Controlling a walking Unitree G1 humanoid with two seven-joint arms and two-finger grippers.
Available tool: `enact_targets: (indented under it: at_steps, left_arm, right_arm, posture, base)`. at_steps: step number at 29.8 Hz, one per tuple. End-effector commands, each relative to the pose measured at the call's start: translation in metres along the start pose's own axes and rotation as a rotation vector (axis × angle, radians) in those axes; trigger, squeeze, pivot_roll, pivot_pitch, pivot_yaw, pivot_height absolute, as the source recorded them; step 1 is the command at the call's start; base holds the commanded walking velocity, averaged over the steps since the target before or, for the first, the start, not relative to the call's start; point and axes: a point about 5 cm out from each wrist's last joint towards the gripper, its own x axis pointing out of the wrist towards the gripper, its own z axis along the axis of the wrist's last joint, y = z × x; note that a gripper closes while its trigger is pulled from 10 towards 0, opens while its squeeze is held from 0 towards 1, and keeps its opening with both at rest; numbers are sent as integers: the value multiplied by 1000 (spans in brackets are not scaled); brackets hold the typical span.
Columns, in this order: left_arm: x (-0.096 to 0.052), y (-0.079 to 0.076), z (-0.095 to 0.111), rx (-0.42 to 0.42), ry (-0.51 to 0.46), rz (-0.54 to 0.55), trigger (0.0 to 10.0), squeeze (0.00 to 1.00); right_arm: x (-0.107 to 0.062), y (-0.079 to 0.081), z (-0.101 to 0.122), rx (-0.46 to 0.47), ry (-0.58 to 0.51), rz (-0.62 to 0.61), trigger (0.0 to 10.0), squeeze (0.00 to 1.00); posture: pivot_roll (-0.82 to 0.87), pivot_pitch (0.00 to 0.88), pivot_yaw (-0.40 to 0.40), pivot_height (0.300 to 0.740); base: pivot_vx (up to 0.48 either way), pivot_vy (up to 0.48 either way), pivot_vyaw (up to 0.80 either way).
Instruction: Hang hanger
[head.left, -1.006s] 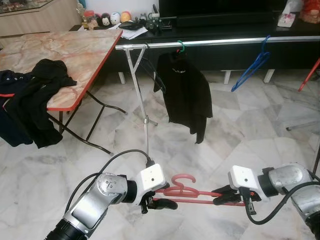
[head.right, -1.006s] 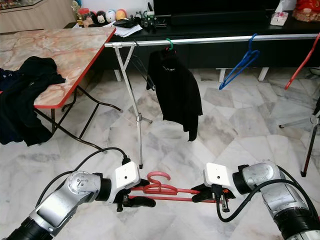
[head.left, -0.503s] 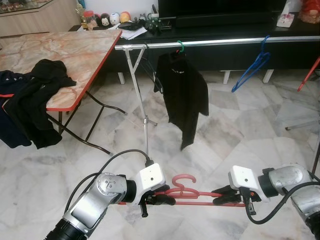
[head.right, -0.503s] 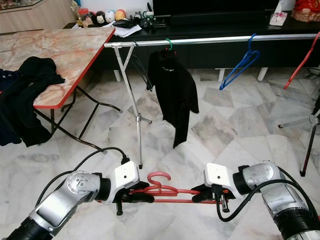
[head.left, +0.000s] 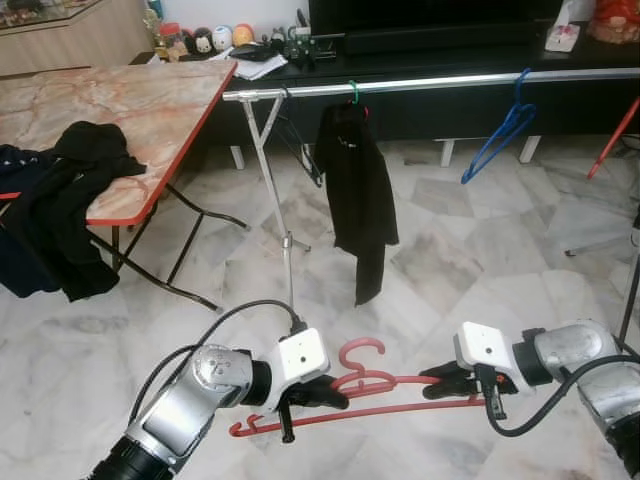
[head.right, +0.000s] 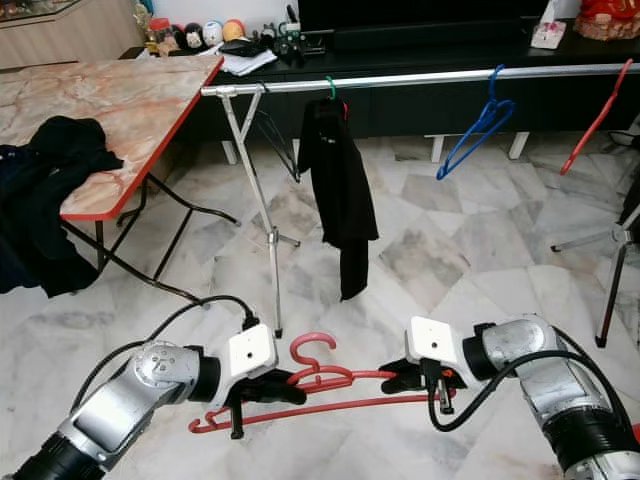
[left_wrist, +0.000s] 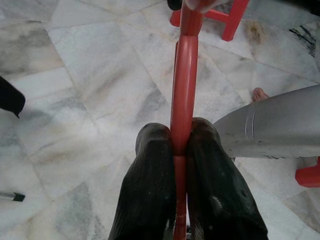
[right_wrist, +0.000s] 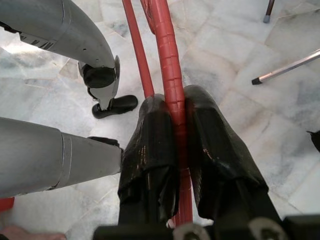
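Both grippers, left (head.left: 330, 393) and right (head.left: 440, 382), clench the red hanger (head.left: 375, 385); black shirt (head.left: 358, 195) hangs on rail (head.left: 450, 82) ahead

A red plastic hanger (head.left: 370, 385) hangs nearly level above the marble floor (head.left: 450, 250), hook upward, its left end dipping, gripped at each shoulder.

a pale marble-tiled floor (head.left: 470, 270) is seen, brightly lit. a folding table (head.left: 130, 100) with a marbled top and red edge is set at the left, with dark clothes (head.left: 70, 200) draped over it. a long black cabinet (head.left: 440, 75) is placed along the far wall, cluttered with small figurines (head.left: 205, 40).
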Motion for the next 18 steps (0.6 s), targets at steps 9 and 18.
enact_targets:
  at_steps: [9, 18]
  left_arm:
    - [1, 1, 2, -1, -9, 1, 0, 0]
    - [-1, 2, 3, 11, -3, -1, 0, 0]
  right_arm:
    - [4, 6, 5, -11, -38, 94, 10000, 0]
    - [6, 18, -3, 28, -3, 263, 10000, 1000]
  posture:
    - [-147, 63, 90, 740]
    - [-146, 63, 90, 740]
  base:
    - [0, 0, 0]
    - [0, 0, 0]
